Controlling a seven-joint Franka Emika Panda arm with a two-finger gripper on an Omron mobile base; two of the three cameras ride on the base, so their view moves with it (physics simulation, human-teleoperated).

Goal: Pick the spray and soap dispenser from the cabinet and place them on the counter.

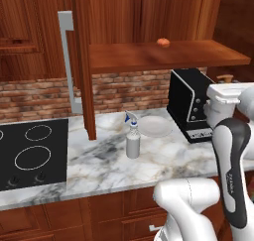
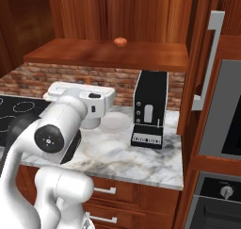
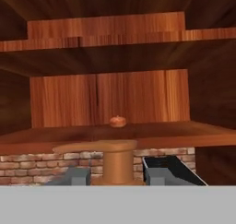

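Observation:
The spray (image 1: 132,138), a slim grey-white bottle with a blue trigger, stands upright on the marble counter (image 1: 163,160) beside a plate. The soap dispenser's orange-tan pump top (image 3: 117,161) rises between my two fingertips, and my gripper (image 3: 115,178) is shut on it; its body is hidden. From the left base camera the pump (image 1: 225,78) peeks over my white hand at the right, above the counter and below the cabinet shelf (image 1: 163,56). The cabinet door (image 1: 82,61) stands open.
A small orange round thing (image 1: 163,42) sits on the shelf. A black coffee machine stands at the back right of the counter, with a white plate (image 1: 155,126) to its left. The black cooktop (image 1: 30,150) lies at the left. An oven front (image 2: 221,129) is at the far right.

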